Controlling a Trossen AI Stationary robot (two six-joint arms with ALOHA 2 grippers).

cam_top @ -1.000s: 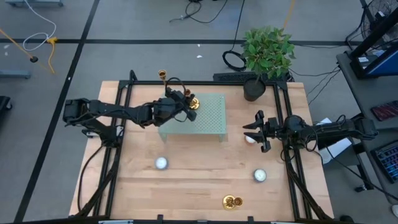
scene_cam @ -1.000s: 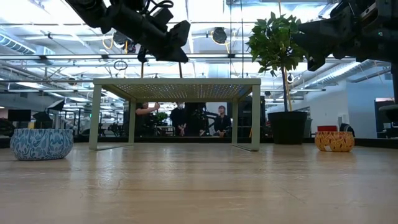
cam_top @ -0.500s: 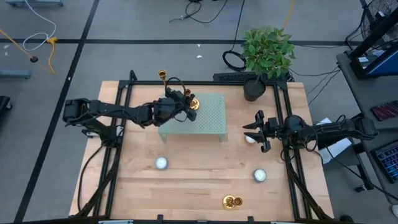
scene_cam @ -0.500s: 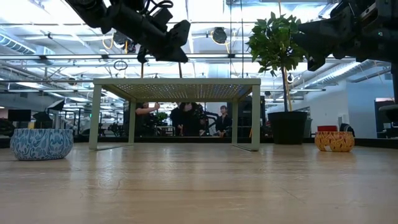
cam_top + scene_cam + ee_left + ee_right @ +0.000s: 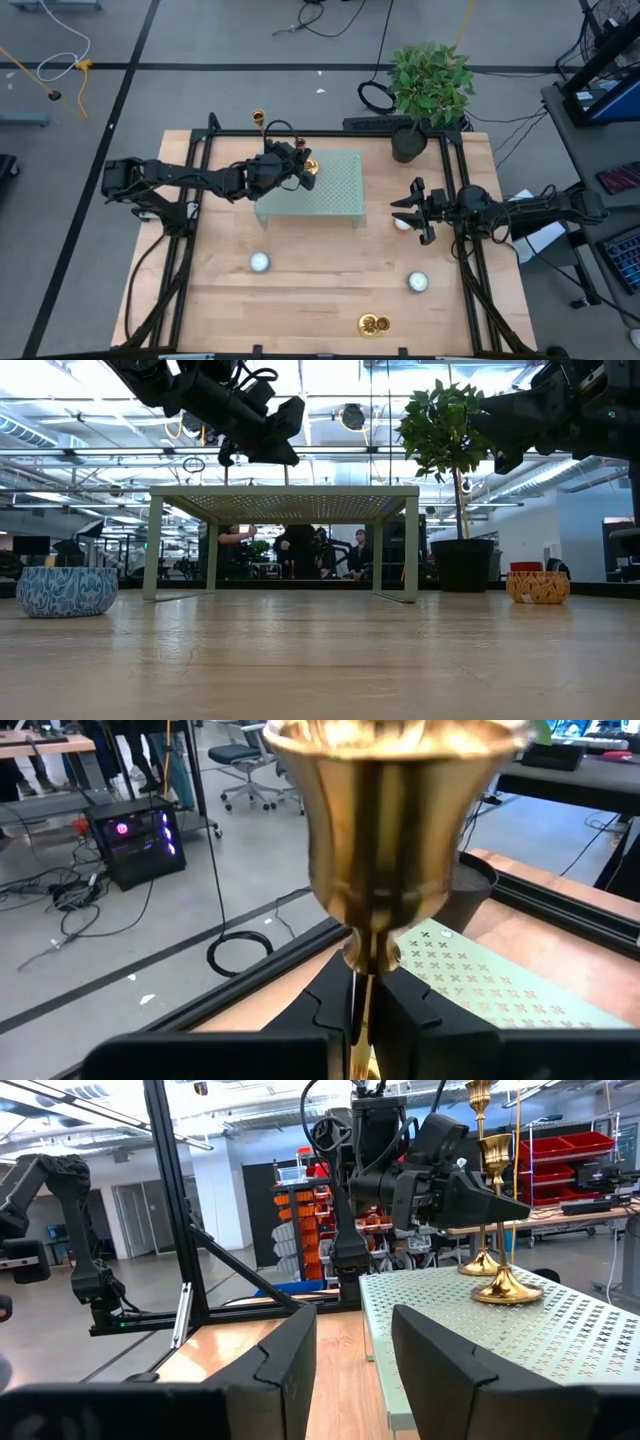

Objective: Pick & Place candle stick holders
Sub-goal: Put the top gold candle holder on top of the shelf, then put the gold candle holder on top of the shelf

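Note:
A gold candlestick (image 5: pixel 309 167) stands upright on the green perforated stand (image 5: pixel 335 190). Its cup fills the left wrist view (image 5: pixel 385 810). My left gripper (image 5: pixel 297 164) is shut on its stem, above the stand's far left part. A second candlestick (image 5: pixel 259 120) stands by its base at the stand's far left corner and also shows in the right wrist view (image 5: pixel 480 1180). A third (image 5: pixel 373 323) stands upright on the table near its near edge. My right gripper (image 5: pixel 408 210) is open and empty, right of the stand. My left gripper pinches the candlestick's thin stem (image 5: pixel 362 982) between its two fingers, just below the cup. The fingers come level from the table's left and lie across the stem. The candlestick is upright, and its base (image 5: pixel 505 1290) looks set on the stand's top.
Small patterned bowls sit on the table: one near left (image 5: pixel 260 262), one near right (image 5: pixel 417 282), one by my right gripper (image 5: pixel 402 224). A potted plant (image 5: pixel 428 85) stands at the far right corner. A black frame rail (image 5: pixel 330 134) runs along the far edge. People show in the room behind (image 5: pixel 300 550).

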